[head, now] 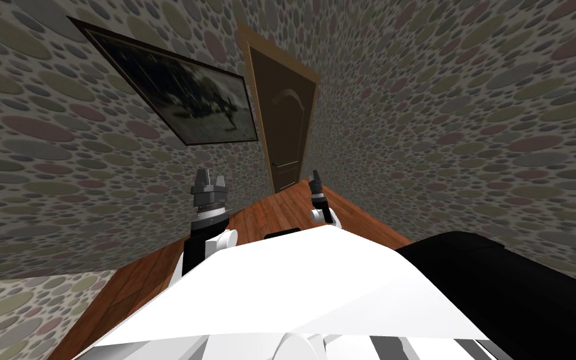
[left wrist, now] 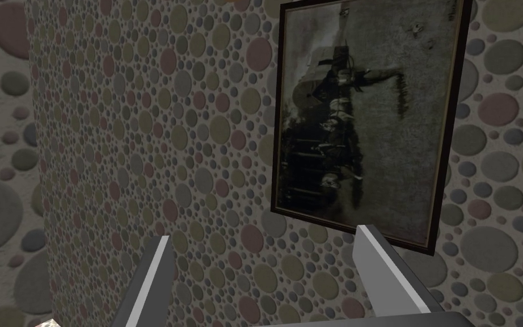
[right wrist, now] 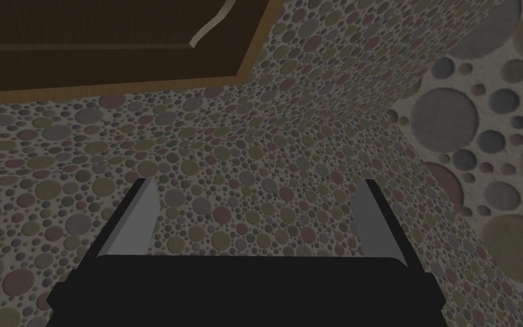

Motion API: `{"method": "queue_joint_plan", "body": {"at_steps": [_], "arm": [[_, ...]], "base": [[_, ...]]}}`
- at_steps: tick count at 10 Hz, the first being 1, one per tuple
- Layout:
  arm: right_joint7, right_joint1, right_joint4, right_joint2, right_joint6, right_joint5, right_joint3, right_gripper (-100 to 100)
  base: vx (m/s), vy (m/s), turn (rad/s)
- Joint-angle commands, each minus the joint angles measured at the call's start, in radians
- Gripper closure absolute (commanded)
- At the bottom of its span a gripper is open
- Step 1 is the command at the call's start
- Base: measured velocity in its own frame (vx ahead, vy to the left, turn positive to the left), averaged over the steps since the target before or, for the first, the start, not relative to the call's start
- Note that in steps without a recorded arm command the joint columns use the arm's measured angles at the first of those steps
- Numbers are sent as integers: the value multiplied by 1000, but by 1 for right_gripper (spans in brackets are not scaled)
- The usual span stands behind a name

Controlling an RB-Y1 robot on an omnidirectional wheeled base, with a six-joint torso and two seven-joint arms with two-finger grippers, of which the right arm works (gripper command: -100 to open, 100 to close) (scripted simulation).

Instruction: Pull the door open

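Observation:
A dark brown door (head: 285,128) in a lighter wooden frame stands shut at the far end of a narrow corridor, with a small dark handle (head: 275,164) on its left side. The upper part of the door (right wrist: 101,40) and its frame show past my right gripper (right wrist: 257,218), which is open and empty. In the head view my right gripper (head: 315,177) is held up just right of the door's foot, well short of it. My left gripper (head: 209,181) is raised further left, open (left wrist: 266,255), with nothing between its fingers.
Walls papered with coloured dots close in on both sides. A dark framed picture (head: 180,94) hangs on the left wall. A wooden floor (head: 268,215) runs to the door. A black area (head: 511,281) lies at the lower right.

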Motion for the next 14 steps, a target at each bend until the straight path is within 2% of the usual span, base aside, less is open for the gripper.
{"method": "queue_joint_plan", "body": {"at_steps": [1, 3, 4, 8, 9, 14], "arm": [[-5, -17, 47, -5, -11, 2, 3, -100], [-15, -44, 100, -15, -21, 3, 1, -100], [-15, -44, 107, -15, -21, 3, 1, -100], [-35, -99, 223, -36, -42, 4, -3, -100], [-35, -99, 231, -36, -42, 4, -3, -100], [-61, -172, 390, -60, -70, 5, -9, -100]], "base": [[97, 10, 71], [98, -3, 76], [66, 0, 13], [77, 9, 66], [70, -5, 20], [90, -7, 74]]}}
